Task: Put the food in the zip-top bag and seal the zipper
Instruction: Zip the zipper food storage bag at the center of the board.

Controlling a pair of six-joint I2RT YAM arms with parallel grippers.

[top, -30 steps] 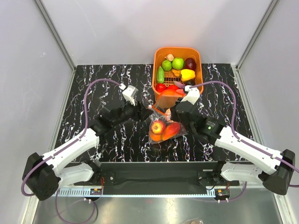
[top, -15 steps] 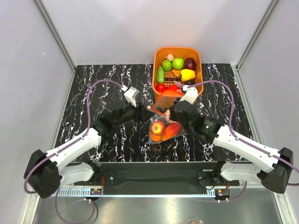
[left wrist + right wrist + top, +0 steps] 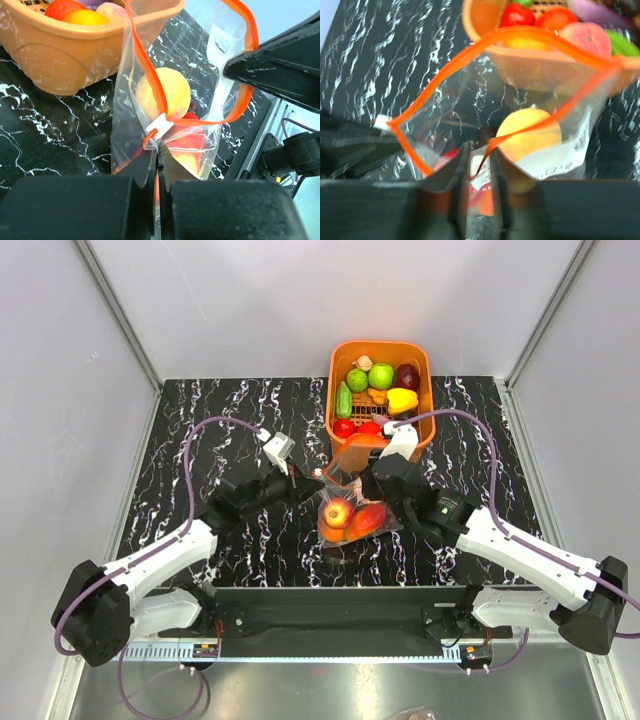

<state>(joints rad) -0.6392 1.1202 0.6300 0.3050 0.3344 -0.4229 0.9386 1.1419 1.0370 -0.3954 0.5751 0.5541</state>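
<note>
The zip-top bag (image 3: 350, 508) stands on the table in front of the basket, its mouth gaping. The orange zipper (image 3: 150, 70) loops open, and the white slider (image 3: 158, 124) sits at its left end. Food lies inside: a yellow-peach piece (image 3: 165, 95) and red pieces (image 3: 368, 516). My left gripper (image 3: 159, 150) is shut on the bag's edge just below the slider. My right gripper (image 3: 480, 150) stands open at the bag's other end. The zipper (image 3: 530, 40) strip and thin plastic hang loose between its fingers (image 3: 462, 165).
The orange basket (image 3: 340, 370) stands right behind the bag, holding several more toy fruits and vegetables. Its wall (image 3: 60, 65) is close to my left gripper. Both arms reach in from the near edge and meet at the bag.
My left gripper has closed onto the bag's edge by the slider. My right gripper, shut before, has parted its jaws. The bag's mouth stays open.
</note>
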